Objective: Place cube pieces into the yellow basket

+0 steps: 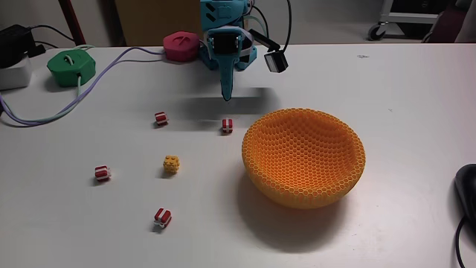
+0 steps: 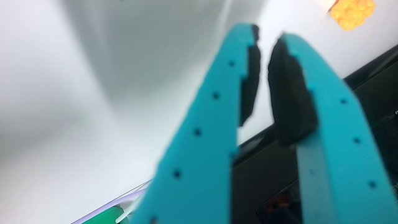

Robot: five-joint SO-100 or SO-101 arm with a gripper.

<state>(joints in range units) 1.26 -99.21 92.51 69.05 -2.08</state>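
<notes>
fixed view. table white, its far edge along the top of the picture; bare surface on the right behind the yellow basket, and open room at centre front. gripper teal, pointing down near the far middle, tips above the table, fingers close together and nothing between them. cube pieces: red-and-white cube just in front of the tips; second to its left; third further left and nearer; fourth nearest the camera; yellow cube among them, well apart from the gripper. basket right of all cubes, holding none that show. green puck and pink puck at the far left, cables trailing from them. no legible writing.

wrist view. blurred. teal fingers with black pads, a narrow gap between them, nothing pinched. yellow cube at top right, probably the same piece, clear of the tips.
</notes>
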